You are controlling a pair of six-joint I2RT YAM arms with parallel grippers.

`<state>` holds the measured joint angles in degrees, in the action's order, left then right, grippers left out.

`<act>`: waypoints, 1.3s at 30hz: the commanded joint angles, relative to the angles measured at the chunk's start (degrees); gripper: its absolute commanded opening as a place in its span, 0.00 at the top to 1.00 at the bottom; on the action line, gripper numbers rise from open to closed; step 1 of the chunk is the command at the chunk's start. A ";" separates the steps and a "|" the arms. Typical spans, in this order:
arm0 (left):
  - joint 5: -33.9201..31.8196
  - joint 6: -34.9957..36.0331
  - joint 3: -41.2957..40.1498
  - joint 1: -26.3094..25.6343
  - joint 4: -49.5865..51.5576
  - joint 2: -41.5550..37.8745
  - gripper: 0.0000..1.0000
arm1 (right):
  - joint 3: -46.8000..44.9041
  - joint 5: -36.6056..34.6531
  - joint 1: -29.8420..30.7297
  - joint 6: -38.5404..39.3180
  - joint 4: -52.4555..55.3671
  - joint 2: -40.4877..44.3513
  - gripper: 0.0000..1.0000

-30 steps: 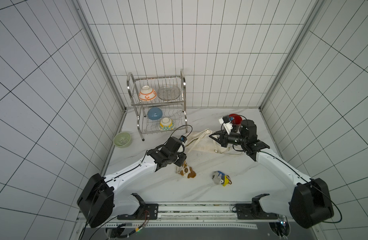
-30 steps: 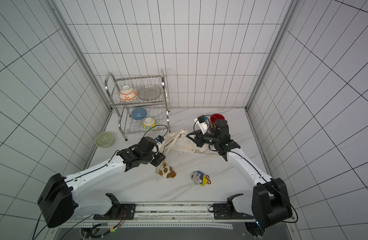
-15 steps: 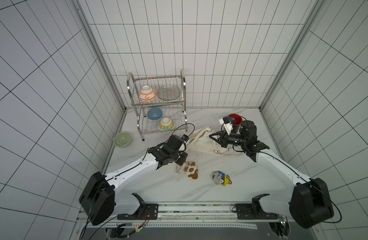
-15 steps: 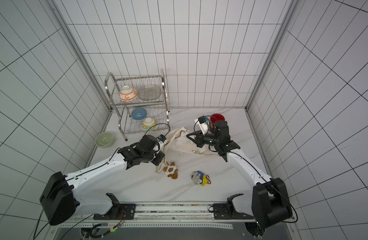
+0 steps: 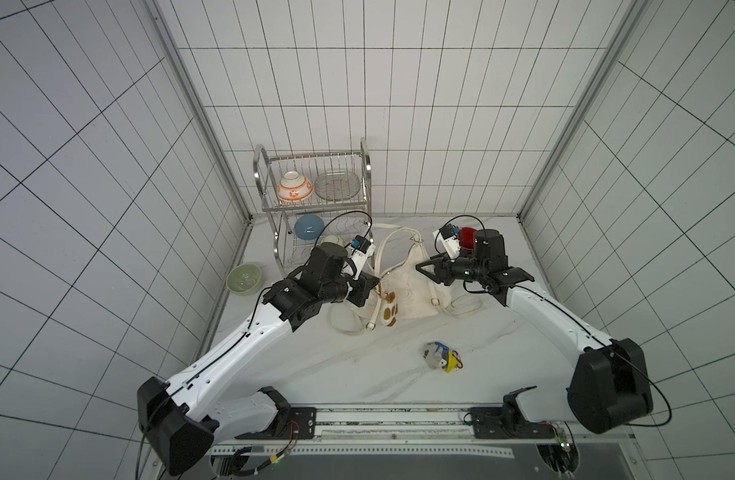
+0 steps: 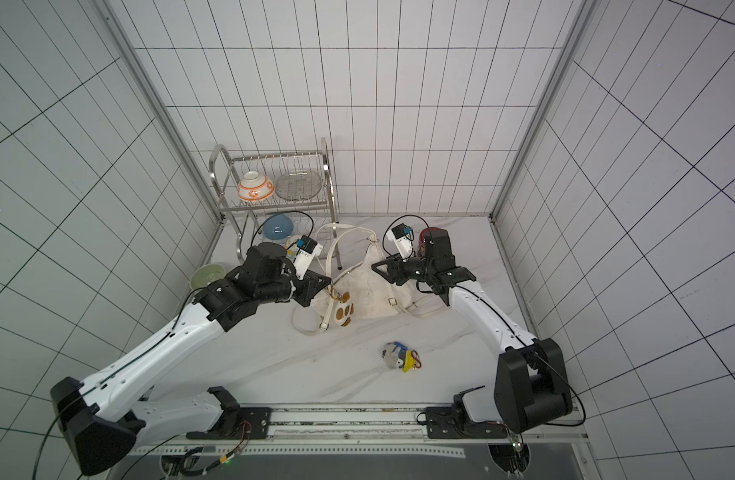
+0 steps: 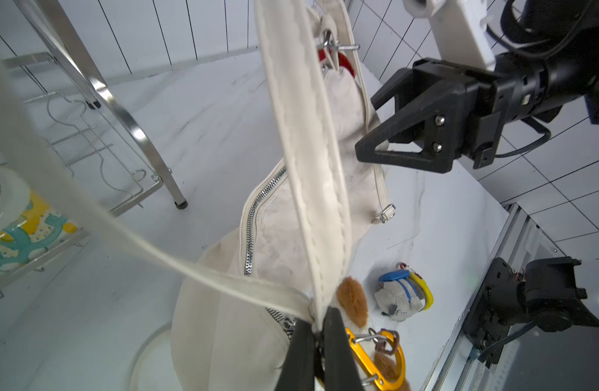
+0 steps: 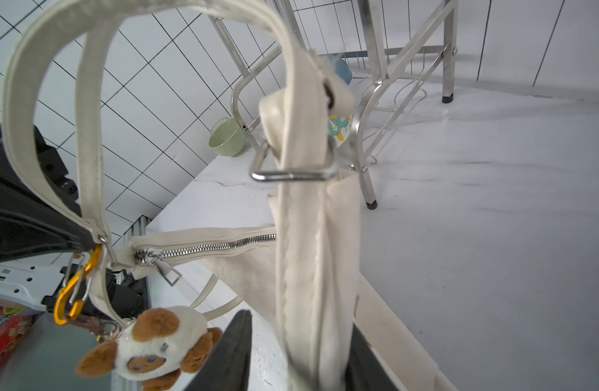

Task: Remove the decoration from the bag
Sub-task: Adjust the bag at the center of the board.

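Observation:
The cream-white bag (image 5: pixel 407 286) (image 6: pixel 370 291) lies slumped mid-table, zipper showing (image 7: pixel 257 216). The decoration, a brown-and-white plush (image 5: pixel 388 313) (image 6: pixel 344 313) (image 8: pixel 156 342), hangs from the strap ring on a yellow carabiner (image 7: pixel 376 359) (image 8: pixel 76 291). My left gripper (image 5: pixel 375 286) (image 6: pixel 326 284) (image 7: pixel 320 318) is shut on the strap just above that carabiner. My right gripper (image 5: pixel 426 272) (image 6: pixel 382 272) (image 8: pixel 298 325) is open on the bag's far side, with a loose strap (image 8: pixel 308 237) hanging between its fingers.
A second plush, grey with blue and yellow parts (image 5: pixel 440 357) (image 6: pixel 399 356) (image 7: pixel 401 296), lies loose nearer the front. A steel dish rack (image 5: pixel 312 199) with bowls stands at the back, a green bowl (image 5: pixel 244 277) to its left, a red cup (image 5: pixel 465 237) behind my right wrist.
My right gripper has opened off the strap it was holding. My left gripper has shut on the strap by the carabiner and moved up, drawing the plush with it.

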<state>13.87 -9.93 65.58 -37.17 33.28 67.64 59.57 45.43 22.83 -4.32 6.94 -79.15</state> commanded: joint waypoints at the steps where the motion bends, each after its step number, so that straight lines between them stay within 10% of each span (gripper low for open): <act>1: -1.84 -0.61 1.52 0.33 -7.07 1.33 1.00 | 4.97 -2.68 -0.62 2.66 10.57 2.52 0.51; 16: -8.16 0.16 7.80 0.47 -7.79 10.62 1.00 | 18.16 -0.34 -1.10 7.62 37.62 10.01 0.48; 26: 1.64 -2.37 11.69 0.78 -4.17 11.60 1.00 | 19.19 -0.29 7.43 13.70 32.86 6.12 0.59; 39: -3.52 -2.72 10.63 -0.89 -6.95 10.43 1.00 | 19.24 -11.26 15.01 10.91 21.05 0.20 0.67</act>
<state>11.90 -12.05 75.64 -37.85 29.67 79.68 78.22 37.01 36.40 8.64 32.62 -77.95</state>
